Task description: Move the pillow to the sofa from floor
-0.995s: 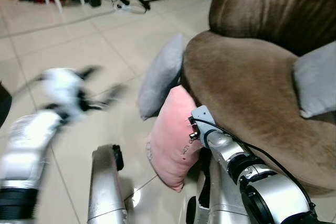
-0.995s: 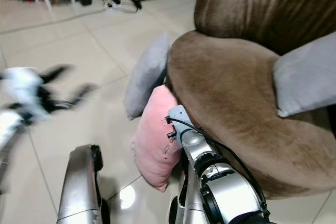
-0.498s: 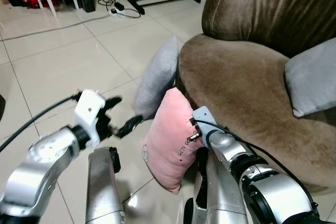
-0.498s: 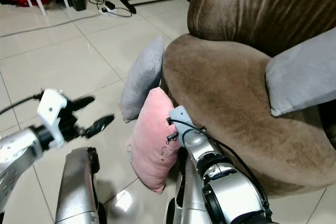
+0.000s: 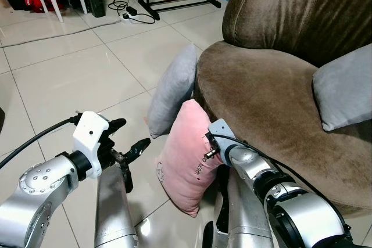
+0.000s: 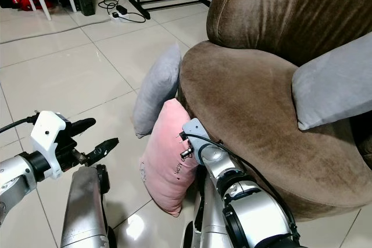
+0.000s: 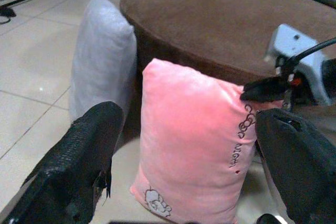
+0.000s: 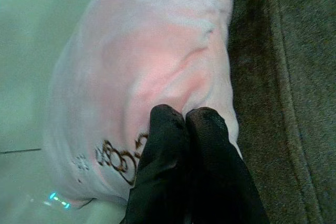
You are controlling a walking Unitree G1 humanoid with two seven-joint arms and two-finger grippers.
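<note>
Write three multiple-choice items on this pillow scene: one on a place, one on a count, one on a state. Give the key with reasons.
1. Where does the pink pillow stand?
A. on the sofa seat
B. on the floor against the sofa
C. on the white stool

2. How many grey pillows are there?
A. one
B. two
C. three

3. How is the left end effector?
A. open, short of the pink pillow
B. shut on the pink pillow
C. shut on a cable

Key: B, its lower corner is at the tiles beside the seat; B, one grey pillow on the floor, one on the sofa; A, its fingers are spread apart, while the right end effector pinches the pillow.
</note>
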